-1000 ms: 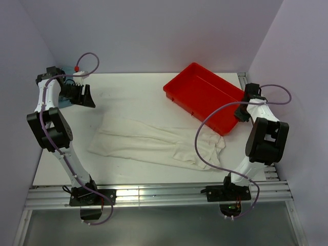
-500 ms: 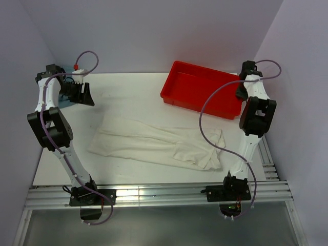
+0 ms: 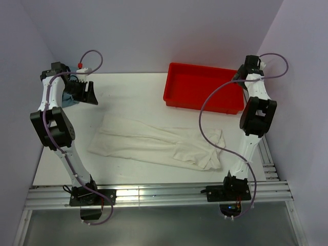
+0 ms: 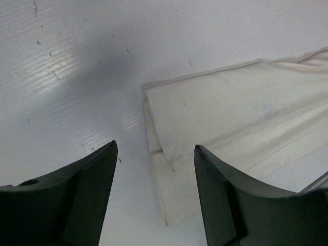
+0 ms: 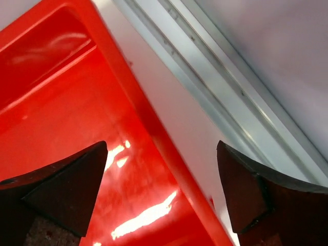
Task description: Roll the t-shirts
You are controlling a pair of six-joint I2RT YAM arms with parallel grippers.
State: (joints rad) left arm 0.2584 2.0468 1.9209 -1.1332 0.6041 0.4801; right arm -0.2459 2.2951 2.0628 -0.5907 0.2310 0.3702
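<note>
Right claw (image 5: 161,148) hangs spread wide over the red tray (image 5: 136,102).

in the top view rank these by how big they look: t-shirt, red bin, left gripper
1. t-shirt, widest spread
2. red bin, somewhat smaller
3. left gripper, clearly smallest, even though raised nearer the camera
</note>
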